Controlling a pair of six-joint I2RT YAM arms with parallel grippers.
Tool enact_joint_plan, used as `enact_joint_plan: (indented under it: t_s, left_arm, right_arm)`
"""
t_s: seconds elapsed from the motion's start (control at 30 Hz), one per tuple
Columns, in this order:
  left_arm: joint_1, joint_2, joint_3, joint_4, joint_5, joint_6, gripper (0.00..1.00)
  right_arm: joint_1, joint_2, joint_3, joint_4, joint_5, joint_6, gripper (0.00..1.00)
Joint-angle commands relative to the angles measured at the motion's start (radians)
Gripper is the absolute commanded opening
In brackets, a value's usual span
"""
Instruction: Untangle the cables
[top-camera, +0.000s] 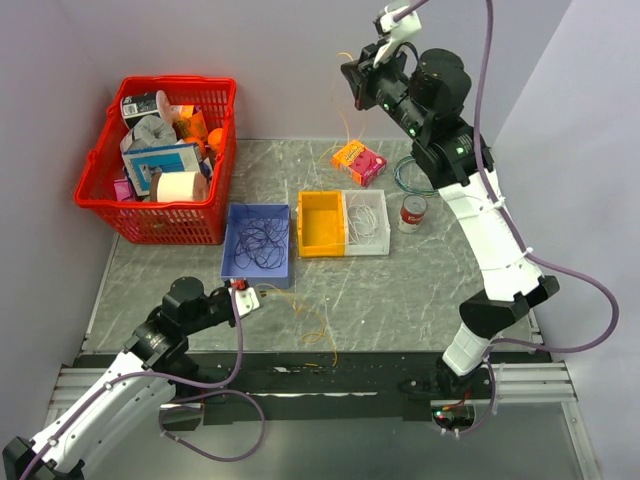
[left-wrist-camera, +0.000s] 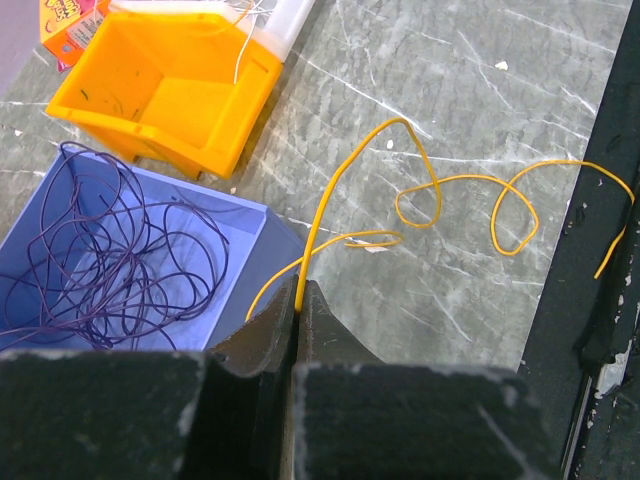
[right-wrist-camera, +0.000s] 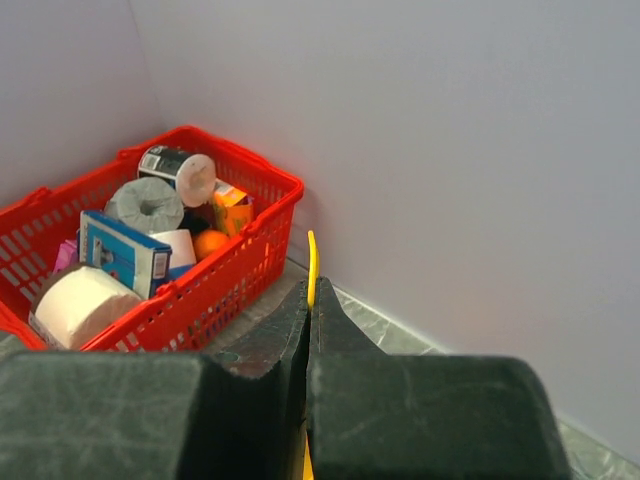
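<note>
A thin yellow-orange cable (left-wrist-camera: 398, 121) lies in loose loops on the grey table near the front edge; it also shows in the top view (top-camera: 316, 326). My left gripper (left-wrist-camera: 300, 286) is shut on one end of it, low by the blue bin's near corner (top-camera: 253, 296). My right gripper (top-camera: 358, 76) is raised high at the back of the table and is shut on a yellow cable end (right-wrist-camera: 311, 255) that sticks up between the tips (right-wrist-camera: 310, 286). Dark purple wires (top-camera: 260, 240) lie bunched in the blue bin (left-wrist-camera: 245, 215). White wires (top-camera: 366, 224) lie in the clear bin.
An orange bin (top-camera: 321, 222) stands between the blue and clear bins, with nothing in it. A red basket (top-camera: 160, 218) full of goods is at the back left. A pink-orange box (top-camera: 359, 162), a teal wire coil (top-camera: 408, 178) and a can (top-camera: 412, 213) are at the back right.
</note>
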Motion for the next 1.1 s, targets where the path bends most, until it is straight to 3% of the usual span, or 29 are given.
enact_joint_plan:
  t_s: [0.0, 0.57, 1.07]
  left_arm:
    - [0.003, -0.009, -0.003, 0.038, -0.007, -0.015, 0.01]
    - [0.005, -0.020, -0.004, 0.042, -0.010, -0.015, 0.01]
    - [0.011, -0.021, -0.003, 0.042, -0.012, -0.016, 0.01]
  right_arm:
    - [0.003, 0.024, -0.023, 0.011, -0.008, 0.035, 0.00]
    - [-0.009, 0.034, -0.390, 0.105, -0.002, 0.161, 0.00]
    - [-0.009, 0.201, -0.594, 0.161, -0.010, 0.302, 0.00]
